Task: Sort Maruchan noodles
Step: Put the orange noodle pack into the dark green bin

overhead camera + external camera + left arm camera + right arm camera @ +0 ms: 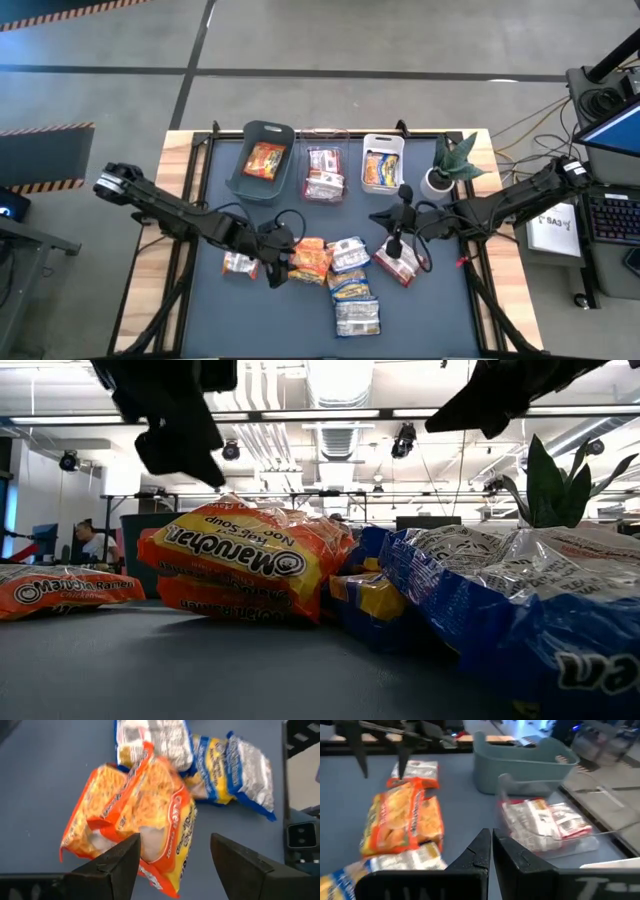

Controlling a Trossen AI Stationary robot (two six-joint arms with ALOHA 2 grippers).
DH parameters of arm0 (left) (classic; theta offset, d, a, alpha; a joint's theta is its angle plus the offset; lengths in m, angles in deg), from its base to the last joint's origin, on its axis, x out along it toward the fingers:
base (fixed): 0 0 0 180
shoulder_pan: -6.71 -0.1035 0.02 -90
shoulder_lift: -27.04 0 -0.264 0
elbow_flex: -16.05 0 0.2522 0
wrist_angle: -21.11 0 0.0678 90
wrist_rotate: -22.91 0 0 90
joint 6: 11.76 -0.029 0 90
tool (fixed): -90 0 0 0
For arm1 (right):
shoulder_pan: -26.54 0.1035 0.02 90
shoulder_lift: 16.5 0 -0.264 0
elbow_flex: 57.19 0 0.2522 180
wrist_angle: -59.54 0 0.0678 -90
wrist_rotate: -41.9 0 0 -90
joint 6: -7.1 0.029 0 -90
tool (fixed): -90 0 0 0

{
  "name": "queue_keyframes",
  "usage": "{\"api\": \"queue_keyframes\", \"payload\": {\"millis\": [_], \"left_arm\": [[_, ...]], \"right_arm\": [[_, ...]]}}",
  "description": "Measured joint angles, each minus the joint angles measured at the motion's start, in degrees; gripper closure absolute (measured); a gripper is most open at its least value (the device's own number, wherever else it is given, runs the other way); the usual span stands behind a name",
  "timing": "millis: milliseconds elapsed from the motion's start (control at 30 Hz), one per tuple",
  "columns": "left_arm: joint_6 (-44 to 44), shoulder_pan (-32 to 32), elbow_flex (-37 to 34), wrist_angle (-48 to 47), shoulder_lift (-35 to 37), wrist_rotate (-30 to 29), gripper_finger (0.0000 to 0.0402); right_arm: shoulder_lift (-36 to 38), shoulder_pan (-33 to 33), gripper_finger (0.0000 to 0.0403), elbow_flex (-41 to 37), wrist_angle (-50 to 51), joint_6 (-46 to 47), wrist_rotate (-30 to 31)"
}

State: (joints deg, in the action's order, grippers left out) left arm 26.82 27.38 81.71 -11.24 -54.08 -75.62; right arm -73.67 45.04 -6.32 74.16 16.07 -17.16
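Note:
Maruchan noodle packets lie in a loose heap at mid-table: two orange ones (310, 258), yellow-and-blue ones (349, 268) and a silver one (357, 318). One orange packet (240, 264) lies apart to the left, and a red-and-white one (397, 266) to the right. My left gripper (175, 862) hangs open just above the orange packets (135, 815), one finger at each side of their near end, clear of them in the low view (180, 430). My right gripper (491, 847) is shut, empty and raised over the table's right half (380, 215).
Along the far edge stand a teal bin (262, 160) with an orange packet, a clear bin (325, 172) with two red-and-white ones and a white bin (382, 165) with a yellow-and-blue one. A potted plant (450, 165) stands at the far right.

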Motion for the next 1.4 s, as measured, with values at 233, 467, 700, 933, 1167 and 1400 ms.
{"api": "queue_keyframes", "payload": {"millis": [233, 467, 700, 933, 1167, 1400], "left_arm": [[0.11, 0.04, 0.0, -0.13, -3.54, -0.02, 0.0142], [0.81, 0.14, -0.02, -1.12, -4.24, 0.02, 0.0133], [2.23, 0.67, -0.03, -3.13, -3.87, 0.57, 0.0138], [3.32, 1.94, -0.06, -4.52, -2.2, 0.68, 0.0139], [4.85, 4.12, -0.04, -5.75, -1.77, -1.13, 0.0139], [5.47, 5.59, -0.38, -6.3, -2.32, -6.07, 0.0139]], "right_arm": [[-5.23, 0.12, 0.0357, -0.04, -5.42, 1.47, -4.5], [-16.7, 0.12, 0.0328, -0.04, -19.53, -2.52, -7.35], [-26.49, -0.03, 0.0374, 2.08, -30.71, -5.89, -11.92], [-35.68, -0.04, 0.0394, 8.58, -29.93, -7.44, -11.93], [-41.33, -0.37, 0.0394, 13.62, -26.27, -7.55, -11.96], [-43.25, -1.03, 0.0394, 15.38, -21.41, -6.87, -11.45]]}}
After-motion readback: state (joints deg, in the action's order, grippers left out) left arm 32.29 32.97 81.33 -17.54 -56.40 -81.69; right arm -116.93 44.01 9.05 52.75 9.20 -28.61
